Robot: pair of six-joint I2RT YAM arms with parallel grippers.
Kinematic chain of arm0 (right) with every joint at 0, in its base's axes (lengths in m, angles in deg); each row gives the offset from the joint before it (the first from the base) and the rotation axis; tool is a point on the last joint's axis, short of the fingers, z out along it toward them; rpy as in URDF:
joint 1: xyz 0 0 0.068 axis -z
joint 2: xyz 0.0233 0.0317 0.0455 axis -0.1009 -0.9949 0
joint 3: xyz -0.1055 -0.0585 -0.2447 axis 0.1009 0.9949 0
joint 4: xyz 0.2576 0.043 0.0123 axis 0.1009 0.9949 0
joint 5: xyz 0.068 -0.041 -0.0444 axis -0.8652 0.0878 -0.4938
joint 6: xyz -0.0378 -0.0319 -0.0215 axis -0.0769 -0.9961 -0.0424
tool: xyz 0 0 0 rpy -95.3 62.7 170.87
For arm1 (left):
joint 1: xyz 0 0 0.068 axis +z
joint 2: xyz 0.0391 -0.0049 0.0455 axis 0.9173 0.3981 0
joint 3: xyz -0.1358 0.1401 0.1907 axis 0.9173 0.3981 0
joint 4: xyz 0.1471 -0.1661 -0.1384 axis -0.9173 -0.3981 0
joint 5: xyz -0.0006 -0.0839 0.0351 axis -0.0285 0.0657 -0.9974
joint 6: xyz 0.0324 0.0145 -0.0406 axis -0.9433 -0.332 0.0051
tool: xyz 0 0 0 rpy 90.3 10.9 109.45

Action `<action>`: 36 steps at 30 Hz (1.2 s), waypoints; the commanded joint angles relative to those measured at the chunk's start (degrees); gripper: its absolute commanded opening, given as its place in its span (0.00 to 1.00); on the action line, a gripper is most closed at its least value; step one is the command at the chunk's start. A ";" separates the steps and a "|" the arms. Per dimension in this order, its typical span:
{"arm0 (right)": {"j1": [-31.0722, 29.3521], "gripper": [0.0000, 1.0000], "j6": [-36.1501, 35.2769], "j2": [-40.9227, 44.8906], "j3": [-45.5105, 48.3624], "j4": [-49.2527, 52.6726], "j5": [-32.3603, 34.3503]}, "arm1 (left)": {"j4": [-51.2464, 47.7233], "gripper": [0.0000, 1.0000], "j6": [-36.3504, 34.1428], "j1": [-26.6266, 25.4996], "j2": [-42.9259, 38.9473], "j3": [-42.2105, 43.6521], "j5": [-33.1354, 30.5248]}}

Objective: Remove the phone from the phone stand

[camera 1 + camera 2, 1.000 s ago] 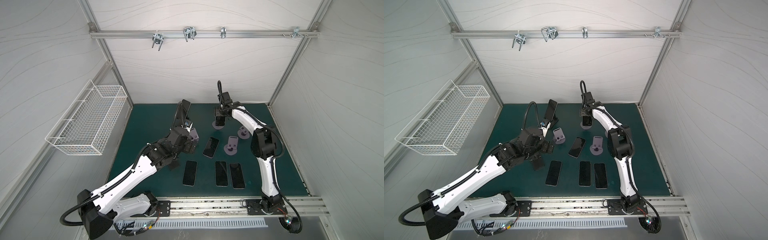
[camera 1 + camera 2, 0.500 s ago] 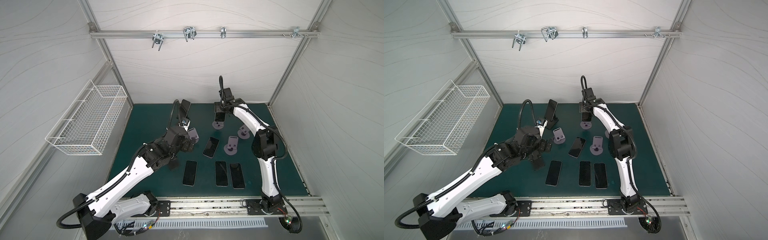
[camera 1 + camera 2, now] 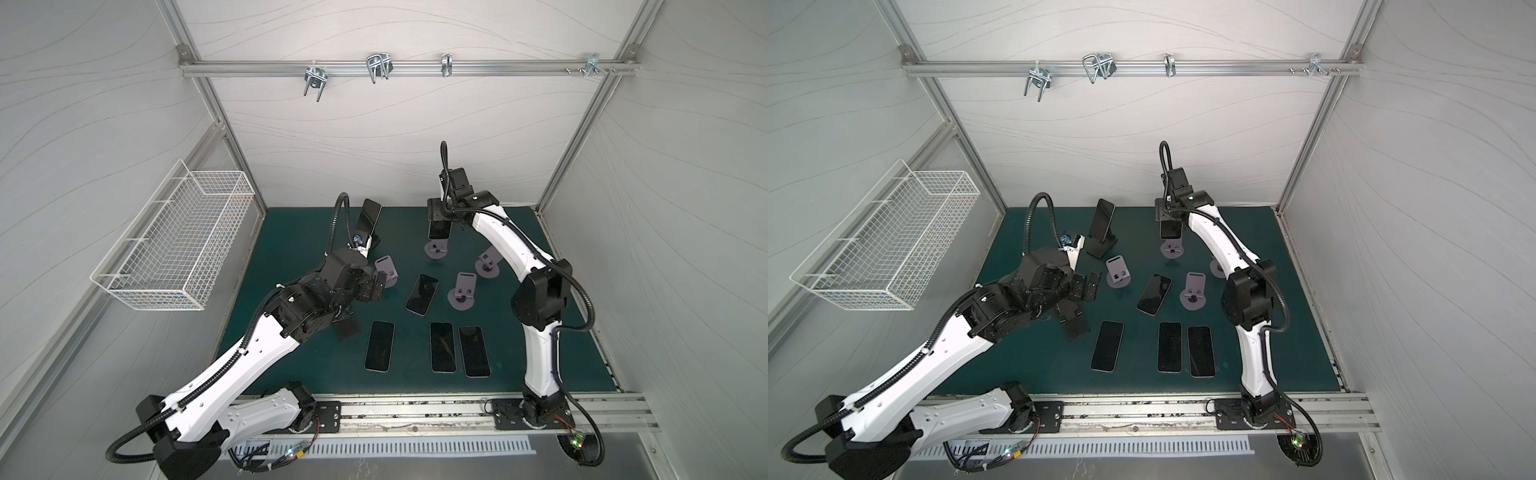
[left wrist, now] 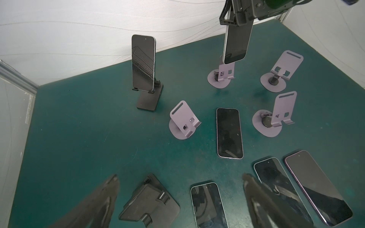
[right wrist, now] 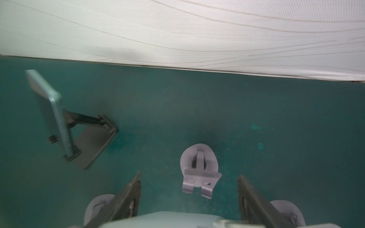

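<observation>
In a top view the right hand (image 3: 439, 216) grips the phone (image 3: 439, 230) just above a purple stand (image 3: 435, 251), while the left hand (image 3: 376, 286) hangs spread and empty over the surface (image 3: 540, 357).

Left wrist view: the phone (image 4: 236, 45) dangles clear of the stand's (image 4: 222, 76) ledge.

Right wrist view: the stand (image 5: 199, 169) is bare.

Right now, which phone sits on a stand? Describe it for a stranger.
On the green mat, back left toward the wire basket, a black stand holds a dark phone nearly upright. Four flat phones lie nearby; a fifth phone hangs in the right end effector.
</observation>
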 commanded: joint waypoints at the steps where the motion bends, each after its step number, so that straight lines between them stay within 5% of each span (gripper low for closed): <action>1: -2.00 0.64 -0.70 5.23 -0.38 2.45 0.74 | -2.05 0.99 2.51 0.18 -2.22 -2.65 0.87; 17: -8.29 0.62 8.73 21.59 12.39 10.25 2.10 | -7.23 0.99 6.49 0.20 -9.33 -0.72 7.34; 36: -3.55 0.61 15.05 44.59 30.85 26.61 1.74 | -5.02 0.99 7.81 -0.13 -11.06 3.23 13.86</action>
